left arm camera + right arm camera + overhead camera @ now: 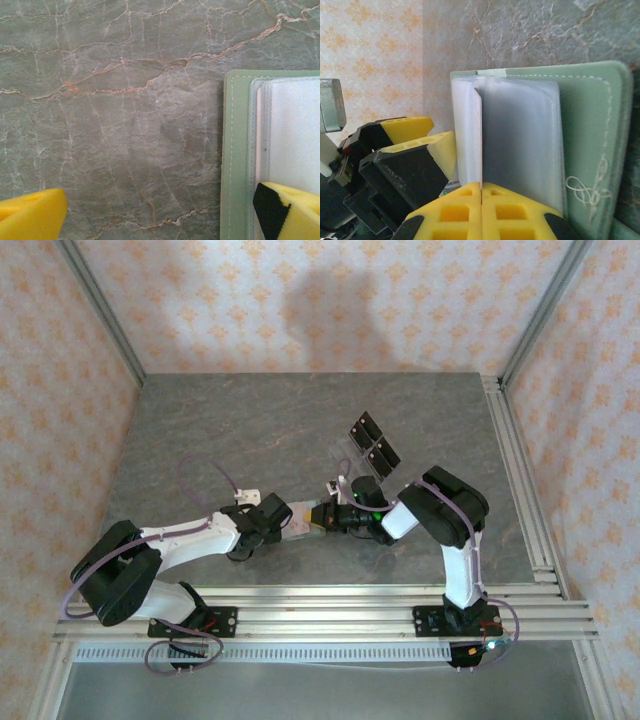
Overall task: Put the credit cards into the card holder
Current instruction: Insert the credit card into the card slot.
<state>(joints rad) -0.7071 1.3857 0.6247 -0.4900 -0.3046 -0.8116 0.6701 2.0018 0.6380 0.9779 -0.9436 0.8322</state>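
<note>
Right gripper (481,192) sits at the bottom middle of its wrist view. Its two yellow fingers are pressed tight together on one clear page (479,135) of the card holder (590,115), so the page stands up on its edge. Next comes the left gripper (160,207), which is open as wide as it goes and holds nothing. In its wrist view one yellow finger is at the lower left over bare table (220,430). The other is at the lower right, over the holder's clear pages, and I cannot tell if it presses on them. The holder lies open and flat between the two grippers, low in the middle of the top view. From the right gripper it runs straight up the frame, long side going away from the fingers, green cover on the right. From the left gripper it lies off to the right, with its stitched green edge running up and down. So both arms are right at the holder, and the right one has hold of it. I think the lifted page makes a gap for a card to slide in. I cannot pick out the credit cards for sure. A thin pale strip between the pages in the left wrist view may be the edge of one. The empty left gripper looks like the one to bring a card. A little farther back, up and to the right in the top view, stands a clear stand (372,445) with black panels.
</note>
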